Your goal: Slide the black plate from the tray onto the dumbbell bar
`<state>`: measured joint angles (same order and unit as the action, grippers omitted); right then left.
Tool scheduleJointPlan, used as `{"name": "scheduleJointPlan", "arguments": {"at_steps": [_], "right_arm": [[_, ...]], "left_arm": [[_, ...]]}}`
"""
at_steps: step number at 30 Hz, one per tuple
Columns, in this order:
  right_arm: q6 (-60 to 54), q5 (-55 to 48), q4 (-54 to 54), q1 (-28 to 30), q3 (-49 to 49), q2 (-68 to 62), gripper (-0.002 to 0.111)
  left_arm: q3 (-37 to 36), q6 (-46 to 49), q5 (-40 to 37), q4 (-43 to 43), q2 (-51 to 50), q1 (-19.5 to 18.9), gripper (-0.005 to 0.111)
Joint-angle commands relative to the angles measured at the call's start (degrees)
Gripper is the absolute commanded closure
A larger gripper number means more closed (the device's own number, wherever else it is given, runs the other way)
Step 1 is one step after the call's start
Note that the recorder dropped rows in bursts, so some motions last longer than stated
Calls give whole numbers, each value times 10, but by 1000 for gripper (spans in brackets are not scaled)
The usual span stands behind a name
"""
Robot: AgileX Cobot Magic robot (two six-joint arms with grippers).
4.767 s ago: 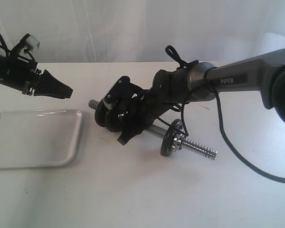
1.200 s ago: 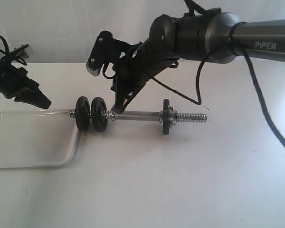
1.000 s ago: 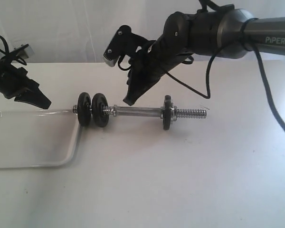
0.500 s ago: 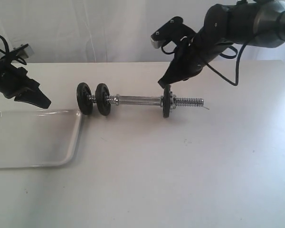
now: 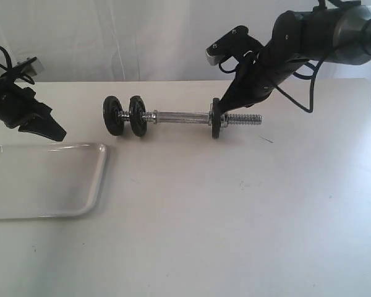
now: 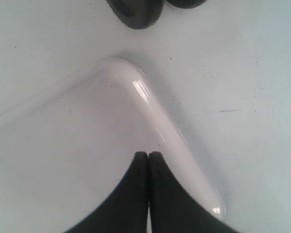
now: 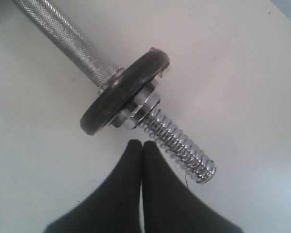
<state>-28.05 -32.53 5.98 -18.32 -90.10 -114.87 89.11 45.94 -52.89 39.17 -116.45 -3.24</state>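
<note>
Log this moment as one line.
left gripper: shut, over tray | right gripper: shut, by dumbbell bar end | dumbbell bar: on table, carrying three black discs

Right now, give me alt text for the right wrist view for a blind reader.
The shut right gripper hovers beside the threaded end of the dumbbell bar, which lies on a white table. A black weight disc sits on the bar against a chrome nut.
</note>
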Motion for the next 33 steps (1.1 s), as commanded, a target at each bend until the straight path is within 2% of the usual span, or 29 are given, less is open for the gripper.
{"name": "scheduleJointPlan", "arguments": {"at_steps": [1,33], "right_arm": [[13,21,2,6,3,-7,108],[13,8,-2,11,9,-4,108]], "left_arm": [[2,-2,-7,6,5,-1,107],[2,-4,-6,6,5,-1,107]]}}
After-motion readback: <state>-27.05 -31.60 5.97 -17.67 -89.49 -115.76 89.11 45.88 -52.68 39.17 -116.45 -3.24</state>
